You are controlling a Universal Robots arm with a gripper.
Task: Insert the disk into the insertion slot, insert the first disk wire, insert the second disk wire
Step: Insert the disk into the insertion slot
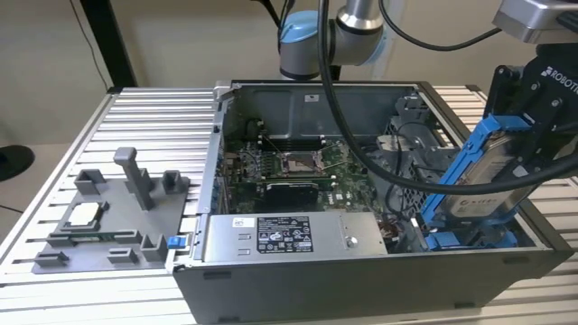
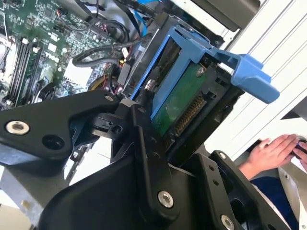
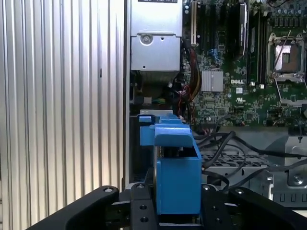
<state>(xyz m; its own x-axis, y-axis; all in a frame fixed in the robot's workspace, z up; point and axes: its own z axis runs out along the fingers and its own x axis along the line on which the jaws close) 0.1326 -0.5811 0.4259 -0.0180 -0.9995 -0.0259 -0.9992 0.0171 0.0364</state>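
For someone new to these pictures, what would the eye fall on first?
The black gripper holds the silver-grey hard drive in its bright blue plastic carrier, tilted, over the blue-railed drive bay at the exterior view's right. The open dark grey computer case shows a green motherboard.

Disk (image 1: pixel 488 196), clamped in gripper (image 1: pixel 522 145), hangs tilted over insertion slot (image 1: pixel 470 238) at the case corner, exterior view's right. Thick black cables (image 1: pixel 424 184) loop across the bay's inner side, crowding it. Power-supply box (image 1: pixel 289 237) walls off the near edge. Open room above motherboard (image 1: pixel 294 169) and over ribbed table (image 1: pixel 153 122).
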